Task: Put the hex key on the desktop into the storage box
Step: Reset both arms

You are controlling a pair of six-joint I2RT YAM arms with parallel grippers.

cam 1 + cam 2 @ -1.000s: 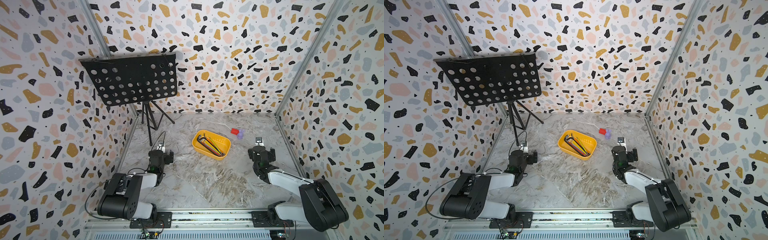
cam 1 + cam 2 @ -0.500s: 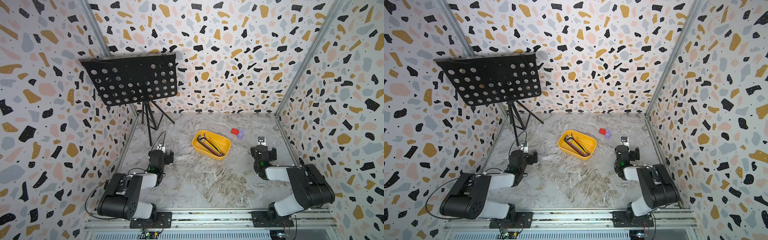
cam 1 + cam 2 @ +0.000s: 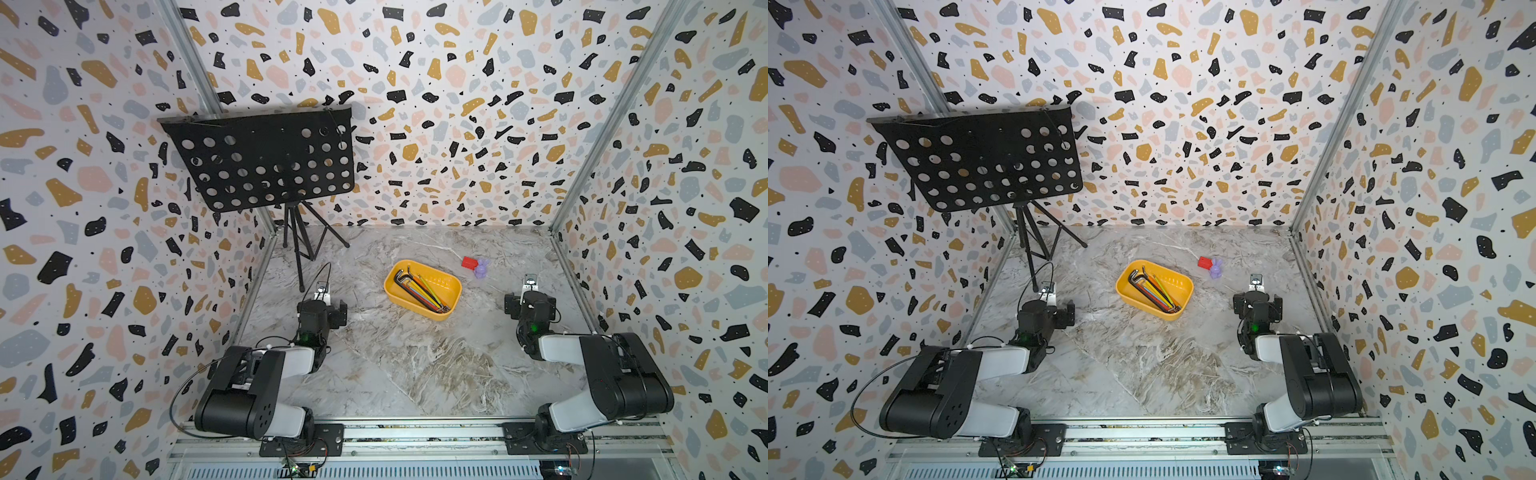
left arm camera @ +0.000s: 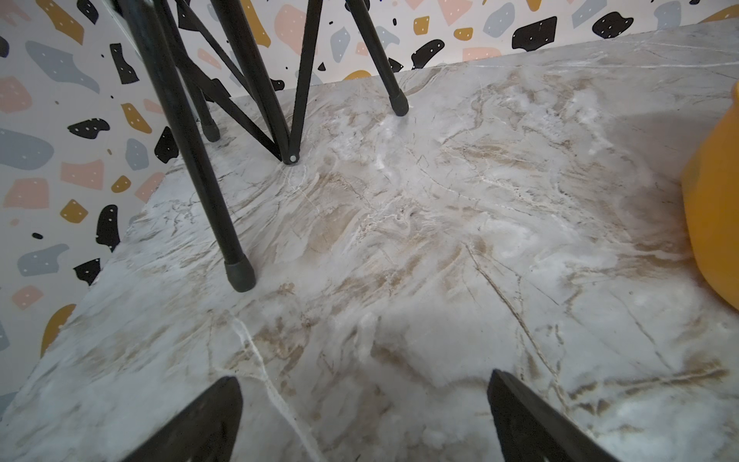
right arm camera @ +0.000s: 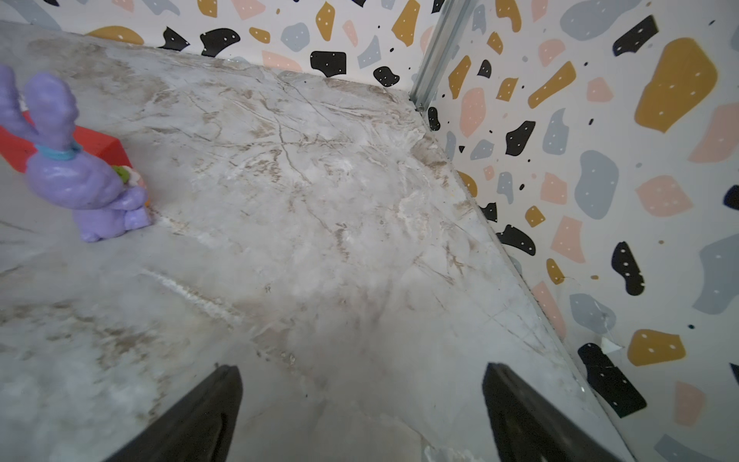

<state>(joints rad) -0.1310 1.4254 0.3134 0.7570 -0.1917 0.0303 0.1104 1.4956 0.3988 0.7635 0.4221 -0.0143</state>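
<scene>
Marbled grey-white desktop [image 3: 415, 365]: your left gripper [image 4: 363, 376] and right gripper [image 5: 360, 367] gape empty; the shallow yellow plastic storage box [image 3: 409, 306] between them holds L-shaped hex keys [image 3: 417, 286].

Open desktop [image 3: 415, 365] before storage box [image 3: 453, 299]; stand [image 3: 266, 137] rear-left

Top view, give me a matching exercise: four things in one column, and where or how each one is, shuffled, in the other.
Column one:
1. hex keys
2. rabbit figure
3. music stand
4. right gripper

Column two:
A. open, over bare desktop
B. beside the red block
C. inside the storage box
D. on tripod legs near the far wall

Pairs: 1-C, 2-B, 3-D, 4-A
</scene>
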